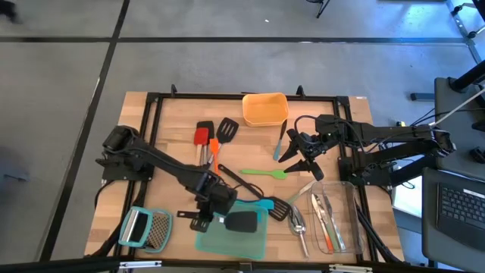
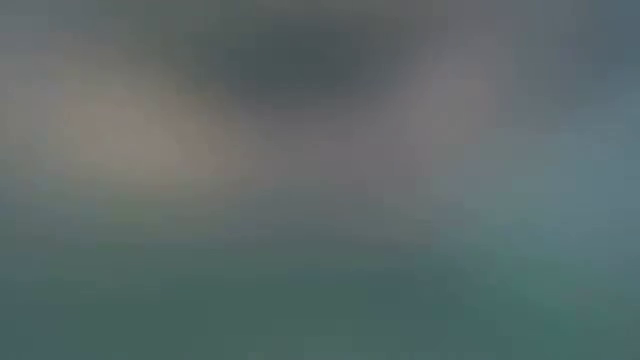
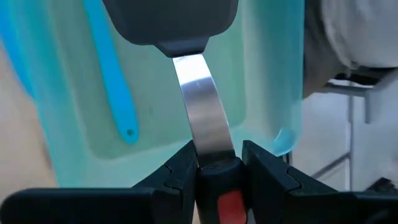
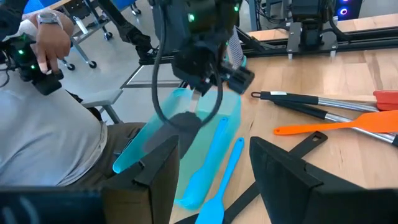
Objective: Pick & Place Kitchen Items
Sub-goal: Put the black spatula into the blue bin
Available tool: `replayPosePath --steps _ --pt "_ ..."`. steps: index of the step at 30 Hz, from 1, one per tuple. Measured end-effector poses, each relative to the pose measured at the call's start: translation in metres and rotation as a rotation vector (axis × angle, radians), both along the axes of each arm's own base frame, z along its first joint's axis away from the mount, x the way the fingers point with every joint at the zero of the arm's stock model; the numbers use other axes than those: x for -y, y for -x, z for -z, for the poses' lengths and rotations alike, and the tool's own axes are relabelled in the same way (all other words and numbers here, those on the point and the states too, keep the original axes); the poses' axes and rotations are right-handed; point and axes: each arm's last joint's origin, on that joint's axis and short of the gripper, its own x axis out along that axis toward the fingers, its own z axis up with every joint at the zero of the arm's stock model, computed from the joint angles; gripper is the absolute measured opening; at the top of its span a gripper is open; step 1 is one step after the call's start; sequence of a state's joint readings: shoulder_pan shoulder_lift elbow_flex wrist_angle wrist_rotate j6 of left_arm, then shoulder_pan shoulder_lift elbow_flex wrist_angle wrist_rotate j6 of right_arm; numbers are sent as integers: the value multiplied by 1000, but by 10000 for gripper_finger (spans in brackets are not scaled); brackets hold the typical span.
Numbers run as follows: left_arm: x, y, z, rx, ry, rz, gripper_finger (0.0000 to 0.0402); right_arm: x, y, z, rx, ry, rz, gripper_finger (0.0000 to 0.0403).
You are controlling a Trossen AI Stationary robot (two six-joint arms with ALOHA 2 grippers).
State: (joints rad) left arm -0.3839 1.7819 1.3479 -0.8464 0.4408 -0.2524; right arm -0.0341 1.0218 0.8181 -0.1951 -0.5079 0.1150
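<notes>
1. Black solid turner (image 1: 241,221) with a steel neck and dark handle hangs over the teal translucent tray (image 1: 227,241) at the table's front edge, its flat head above the tray's floor.
2. Left gripper (image 1: 206,206) is clenched on this turner: in the left wrist view both fingers (image 3: 180,171) pinch the steel neck (image 3: 202,106) where it meets the handle.
3. Long axis runs straight out from the jaws, head (image 3: 168,22) leading, handle trailing back between the fingers, so the tray lies directly under the head.
4. Blue silicone spatula (image 3: 112,74) already lies inside the tray beside the turner's head; whether they touch I cannot tell.
5. Right gripper (image 1: 301,154) waits with jaws spread, holding nothing, near the green spatula (image 1: 264,173) and well apart from the tray; the left arm is clearly nearer.
6. My judgement: the coming move is a lowering and release.
</notes>
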Motion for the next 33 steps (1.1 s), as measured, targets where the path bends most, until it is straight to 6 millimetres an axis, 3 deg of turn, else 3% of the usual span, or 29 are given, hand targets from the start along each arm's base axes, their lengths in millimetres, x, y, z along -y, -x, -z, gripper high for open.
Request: replayPosePath --steps 9,18,33 --pt "-18 -19 23 -19 33 34 102 0 0 0 1 10 -3 197" --pt "-11 -45 27 -2 32 107 102 0 0 1 5 21 -7 197" --pt "-11 -50 30 -45 17 116 102 0 0 1 -3 15 -6 197"
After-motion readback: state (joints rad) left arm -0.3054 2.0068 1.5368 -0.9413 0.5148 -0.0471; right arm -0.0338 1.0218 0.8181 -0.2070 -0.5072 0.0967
